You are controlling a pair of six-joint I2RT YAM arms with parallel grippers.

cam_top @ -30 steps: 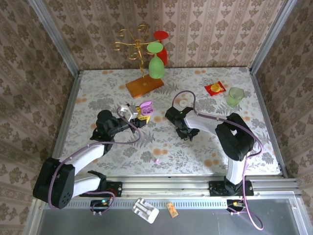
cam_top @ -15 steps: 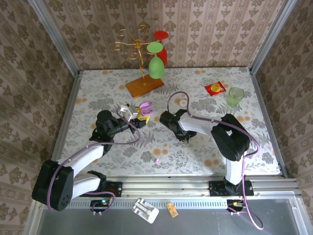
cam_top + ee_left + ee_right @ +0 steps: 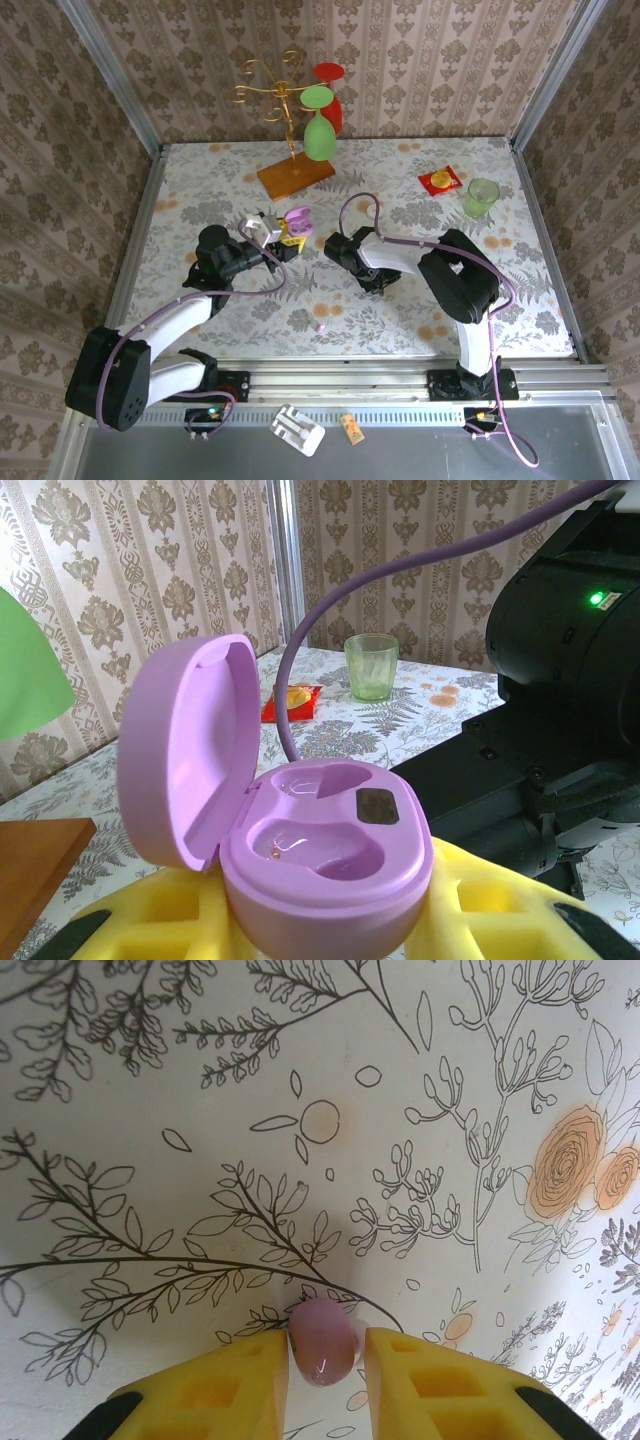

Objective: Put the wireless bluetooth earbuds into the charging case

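Note:
The charging case (image 3: 325,855) is a glossy lilac egg with its lid swung open to the left, and both inner wells are bare. My left gripper (image 3: 325,920) is shut on its base between yellow pads. From above, the case (image 3: 298,217) sits at the left gripper (image 3: 290,236), left of the table's middle. One of the earbuds (image 3: 322,1342), a small lilac bud, is pinched between the yellow fingers of my right gripper (image 3: 325,1360), just over the patterned cloth. That right gripper (image 3: 376,279) is a short way right of the case. A second earbud (image 3: 321,327) lies loose near the front edge.
A gold glass rack on a wooden base (image 3: 295,175) with a green and a red glass stands at the back. A green cup (image 3: 481,196) and a red packet (image 3: 439,181) lie at the back right. Metal rails and walls bound the table.
The right arm's wrist has swung left towards the case, with its gripper staying low over the cloth. The left arm and the case have not moved.

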